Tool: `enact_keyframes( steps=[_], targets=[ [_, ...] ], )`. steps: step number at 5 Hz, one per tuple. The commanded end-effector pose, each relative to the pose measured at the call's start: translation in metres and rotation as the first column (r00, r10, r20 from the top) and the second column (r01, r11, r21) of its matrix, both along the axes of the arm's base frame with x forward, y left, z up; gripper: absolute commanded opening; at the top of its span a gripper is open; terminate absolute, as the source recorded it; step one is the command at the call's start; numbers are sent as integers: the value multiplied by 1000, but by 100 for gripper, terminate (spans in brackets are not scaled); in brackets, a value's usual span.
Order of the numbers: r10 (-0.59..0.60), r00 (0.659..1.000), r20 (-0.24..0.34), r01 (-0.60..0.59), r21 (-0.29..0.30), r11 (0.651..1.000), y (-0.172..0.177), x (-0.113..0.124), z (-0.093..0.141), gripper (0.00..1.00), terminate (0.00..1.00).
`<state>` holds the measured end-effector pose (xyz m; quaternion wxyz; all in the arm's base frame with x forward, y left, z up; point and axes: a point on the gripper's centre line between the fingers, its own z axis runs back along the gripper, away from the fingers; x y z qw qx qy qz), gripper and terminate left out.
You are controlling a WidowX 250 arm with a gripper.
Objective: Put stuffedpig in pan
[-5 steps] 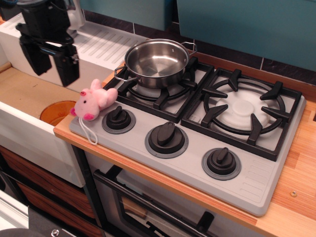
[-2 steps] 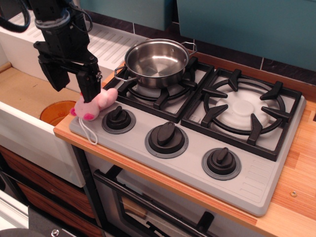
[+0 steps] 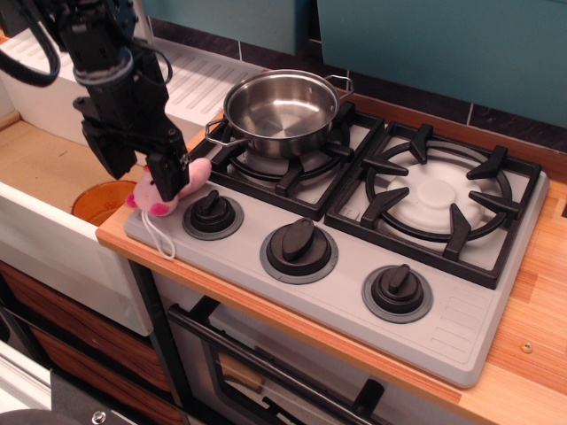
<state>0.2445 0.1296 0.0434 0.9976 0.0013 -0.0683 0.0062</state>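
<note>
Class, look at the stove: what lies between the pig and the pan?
In the only view, between the pig and the pan lies just the black burner grate, on which the pan stands; nothing else.

Toy kitchen counter with a grey two-burner stove, a white sink and a teal back wall

The grey stove top [image 3: 354,283] fills the centre, with black burner grates [image 3: 438,199] toward 2 o'clock and three black knobs [image 3: 299,248] in a row running toward 5 o'clock; a light wooden countertop [image 3: 532,354] borders it at 4 o'clock; a teal wall [image 3: 443,40] spans 12 to 2 o'clock above a dark tile strip [image 3: 514,119]; a white sink unit [image 3: 53,239] with a ribbed drainboard [image 3: 190,80] sits from 9 to 11 o'clock, an orange bowl [image 3: 99,199] in its basin; an oven door handle [image 3: 266,372] shows at 6 o'clock; the light is even and soft.
</note>
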Motion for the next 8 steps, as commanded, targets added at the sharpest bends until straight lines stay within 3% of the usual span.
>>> enact_keyframes(
  steps=[1,2,3,6,8],
  targets=[
    [-15,999,34,15,-7,1000,10,6,-9,100,0],
    [-59,997,-41,59,-16,998,14,7,-18,0,0],
    [-75,994,-81,73,-30,997,16,7,-14,0,0],
    [-4,994,-105,-2,-56,998,4,0,39,0,0],
    [72,991,-111,-77,-36,996,-13,4,58,0,0]
  ],
)
